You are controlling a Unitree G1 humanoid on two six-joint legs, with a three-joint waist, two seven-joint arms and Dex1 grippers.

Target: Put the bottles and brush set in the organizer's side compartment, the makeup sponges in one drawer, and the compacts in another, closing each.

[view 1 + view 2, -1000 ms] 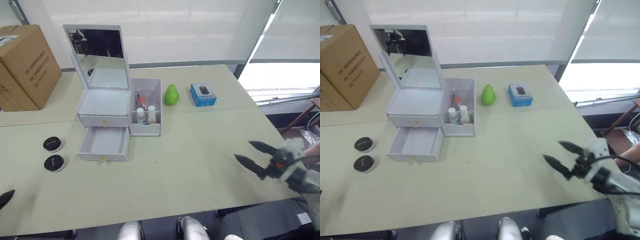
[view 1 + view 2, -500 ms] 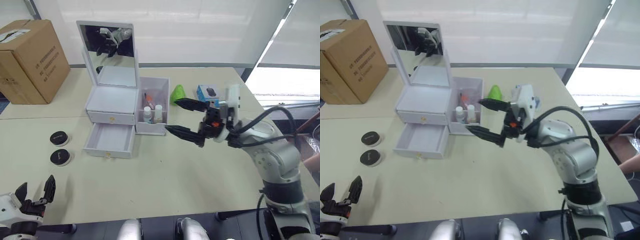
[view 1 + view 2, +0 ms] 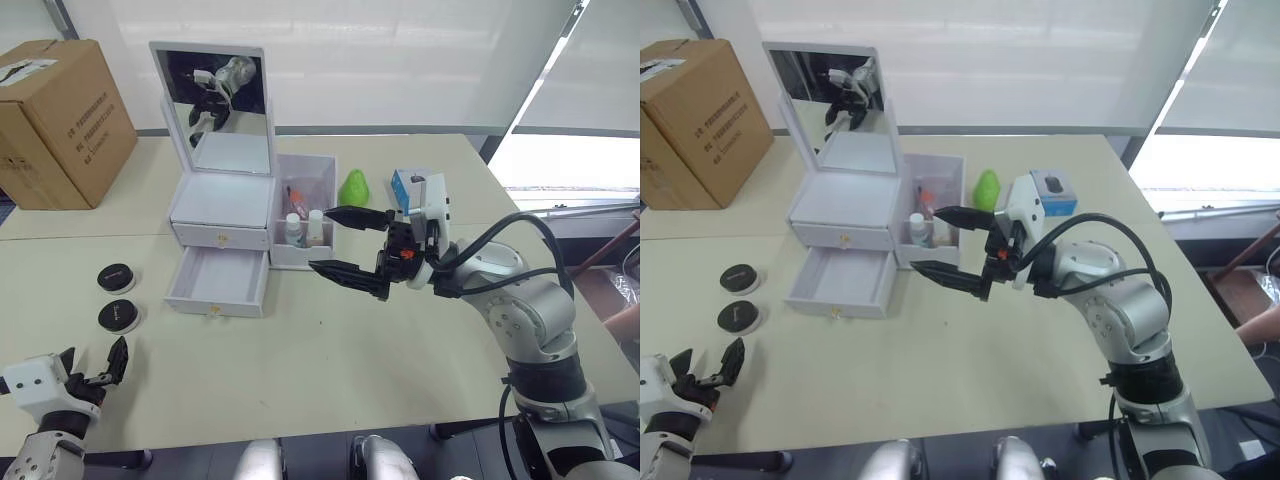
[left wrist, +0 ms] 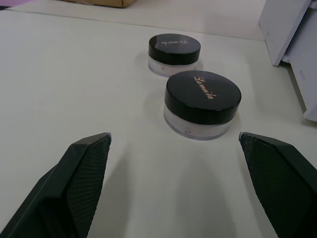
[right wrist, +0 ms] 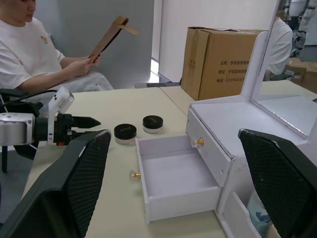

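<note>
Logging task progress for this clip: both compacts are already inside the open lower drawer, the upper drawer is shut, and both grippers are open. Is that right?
Not quite. The compacts sit on the table beside the organizer; the open lower drawer is empty, as the right wrist view shows. The upper drawer is shut, and the left gripper and right gripper are open.

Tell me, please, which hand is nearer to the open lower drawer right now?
Right. The right hand hovers open just beside the organizer's open lower drawer, close to the side compartment. The left hand sits open at the table's near edge, short of the two compacts.
</note>
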